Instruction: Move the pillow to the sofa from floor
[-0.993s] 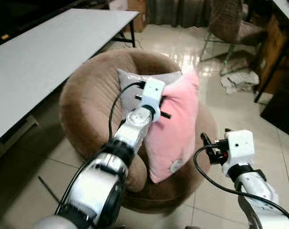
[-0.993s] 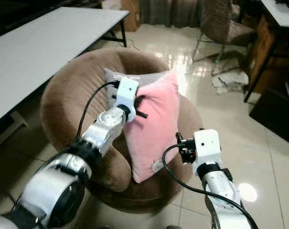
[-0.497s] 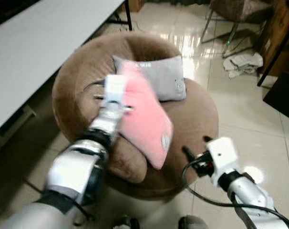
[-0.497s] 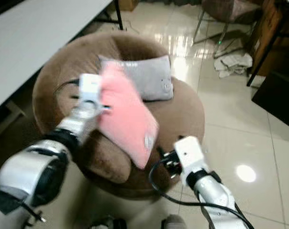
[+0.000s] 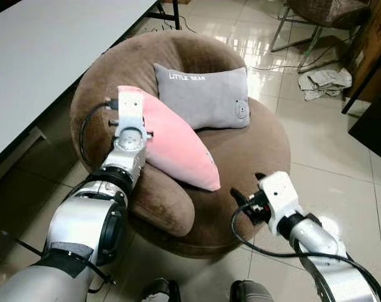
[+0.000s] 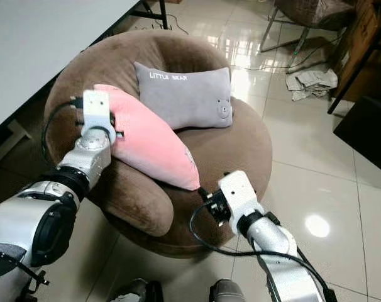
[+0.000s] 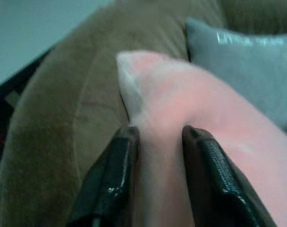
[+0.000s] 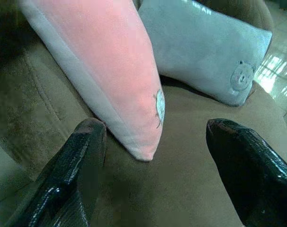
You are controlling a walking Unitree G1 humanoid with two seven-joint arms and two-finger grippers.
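A round brown plush sofa (image 5: pixel 253 151) stands on glossy tile floor (image 5: pixel 316 157). The left end effector (image 7: pixel 158 142) pinches the soft pink pillow (image 5: pixel 175 148) at 9 o'clock; the right end effector (image 8: pixel 150 156) hovers spread at 5 o'clock.

Glossy pale tiled floor (image 5: pixel 316 145), white table (image 5: pixel 46 56), chair (image 5: pixel 316 12) beyond.
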